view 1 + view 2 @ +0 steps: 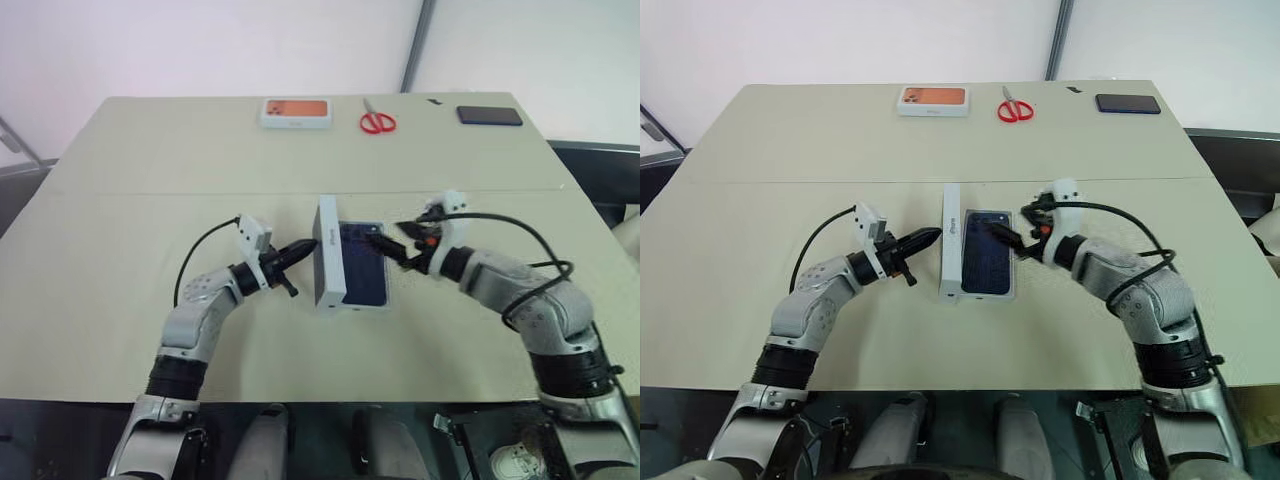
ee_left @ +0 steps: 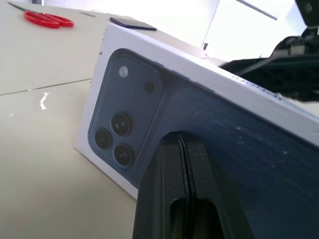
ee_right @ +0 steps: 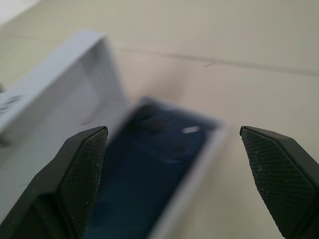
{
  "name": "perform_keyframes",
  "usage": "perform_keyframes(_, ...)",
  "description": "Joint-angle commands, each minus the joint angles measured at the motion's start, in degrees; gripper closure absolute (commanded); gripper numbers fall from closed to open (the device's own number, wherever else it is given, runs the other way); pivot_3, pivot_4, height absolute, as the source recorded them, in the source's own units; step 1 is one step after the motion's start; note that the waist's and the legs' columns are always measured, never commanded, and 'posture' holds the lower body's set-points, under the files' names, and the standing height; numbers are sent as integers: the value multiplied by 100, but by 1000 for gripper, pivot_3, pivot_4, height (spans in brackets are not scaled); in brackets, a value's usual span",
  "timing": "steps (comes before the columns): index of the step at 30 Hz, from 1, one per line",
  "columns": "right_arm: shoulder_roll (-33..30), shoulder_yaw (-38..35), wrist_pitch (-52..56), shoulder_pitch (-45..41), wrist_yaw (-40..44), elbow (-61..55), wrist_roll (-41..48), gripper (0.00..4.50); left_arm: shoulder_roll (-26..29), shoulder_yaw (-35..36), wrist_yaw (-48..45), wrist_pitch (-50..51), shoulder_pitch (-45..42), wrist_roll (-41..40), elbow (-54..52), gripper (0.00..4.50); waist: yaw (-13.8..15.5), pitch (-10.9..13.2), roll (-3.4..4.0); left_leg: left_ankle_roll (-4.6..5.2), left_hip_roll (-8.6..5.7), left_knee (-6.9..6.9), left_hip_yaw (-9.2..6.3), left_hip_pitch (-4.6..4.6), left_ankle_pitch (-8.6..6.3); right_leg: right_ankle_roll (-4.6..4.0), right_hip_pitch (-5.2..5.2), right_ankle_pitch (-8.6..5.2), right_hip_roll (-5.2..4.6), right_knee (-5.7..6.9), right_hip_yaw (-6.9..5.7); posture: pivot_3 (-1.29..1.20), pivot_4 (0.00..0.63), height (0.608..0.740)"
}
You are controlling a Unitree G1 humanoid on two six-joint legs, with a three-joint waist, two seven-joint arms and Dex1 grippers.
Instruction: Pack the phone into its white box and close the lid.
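White cardboard forms the box (image 1: 990,293), which lies in the middle of the beige worktop (image 1: 760,240) with the phone (image 1: 986,262) inside it, dark blue side up. The lid (image 1: 328,250) stands on its long edge, tilted, along the left side of the box, its printed top facing the left arm. The left end effector (image 1: 296,250) has its fingers (image 2: 169,199) pressed together and holds nothing; its tip is at the printed face of the lid. The right end effector (image 1: 392,244) is spread wide and empty, over the right edge of the box. Far back lie scissors (image 1: 377,120), a white box with an orange picture (image 1: 296,112) and a black phone (image 1: 489,115).
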Motion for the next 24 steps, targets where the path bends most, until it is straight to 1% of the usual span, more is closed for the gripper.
perform_keyframes(1, -152, 125, -786, 56, 368, -23, -806, 56, -59, -107, -105, -120, -125, 60, -15, 4500, 3, 0, 0, 0, 3, 0, -1, 0, 0, 0, 0, 0, 2, 0, 0, 0, 150, 740)
perform_keyframes(2, -98, 79, -859, 84, 412, 16, -864, 56, -84, -131, -114, -137, -162, 86, 34, 4500, 5, 0, 0, 0, 3, 0, -1, 0, 0, 0, 0, 0, 3, 1, -1, 0, 150, 740)
perform_keyframes(6, -243, 336, -1474, 230, 786, 124, -1618, 56, -151, -174, -119, -216, -316, 184, 251, 4500, 22, 0, 0, 0, 2, 5, -3, 0, 0, 0, 3, 1, 2, 1, -1, 0, 150, 740)
perform_keyframes(10, -214, 421, -1818, 363, 1130, 111, -1960, 56, 7, -76, -138, -209, -297, 201, 217, 4500, 11, 1, -1, 0, 2, 4, -3, 0, 0, 0, 3, 0, 1, -1, -1, 0, 150, 740)
perform_keyframes(11, -211, 431, -1867, 400, 1240, 97, -1998, 284, 79, -31, -156, -165, -253, 177, 160, 4500, 8, 1, -1, 0, 2, 3, -3, 0, 0, 0, 2, 0, 1, 0, 0, 0, 150, 740)
perform_keyframes(13, -290, 537, -2082, 468, 1405, 118, -2281, 907, 280, 36, -221, -54, -100, 132, 30, 4500, 1, 1, 0, -1, 3, 3, -5, 1, 0, 0, 2, 0, 2, 1, 0, 0, 150, 740)
perform_keyframes(14, -304, 559, -2175, 479, 1432, 140, -2425, 1391, 370, 40, -262, -6, -30, 113, -33, 4500, -1, 1, 0, 0, 4, 3, -5, 2, 0, 0, 2, 0, 3, 2, 0, 0, 150, 740)
perform_keyframes(18, -238, 485, -2286, 445, 1662, 264, -2504, 3497, 694, 8, -426, 161, 242, 105, -238, 4500, 18, 1, 1, -1, 8, 2, -11, 2, 0, -1, 3, 0, 0, 0, 0, 0, 150, 740)
perform_keyframes(19, -245, 492, -2314, 439, 1751, 294, -2520, 3924, 741, -10, -462, 240, 278, 89, -254, 4500, 19, 1, 0, -1, 8, 3, -13, 2, 0, -1, 3, 0, -1, 0, 0, 0, 150, 740)
perform_keyframes(20, -263, 515, -2381, 434, 1836, 329, -2570, 4449, 768, -40, -476, 315, 293, 97, -258, 4500, 25, 1, 1, -1, 10, 3, -14, 2, 0, -1, 4, 0, -2, 0, 0, 0, 150, 740)
perform_keyframes(24, -222, 523, -2498, 392, 2086, 438, -2648, 4449, 617, -161, -442, 475, 180, 119, -176, 4500, 39, 1, 0, -1, 8, 5, -16, 2, 0, -1, 8, 0, -8, -3, -1, 0, 150, 740)
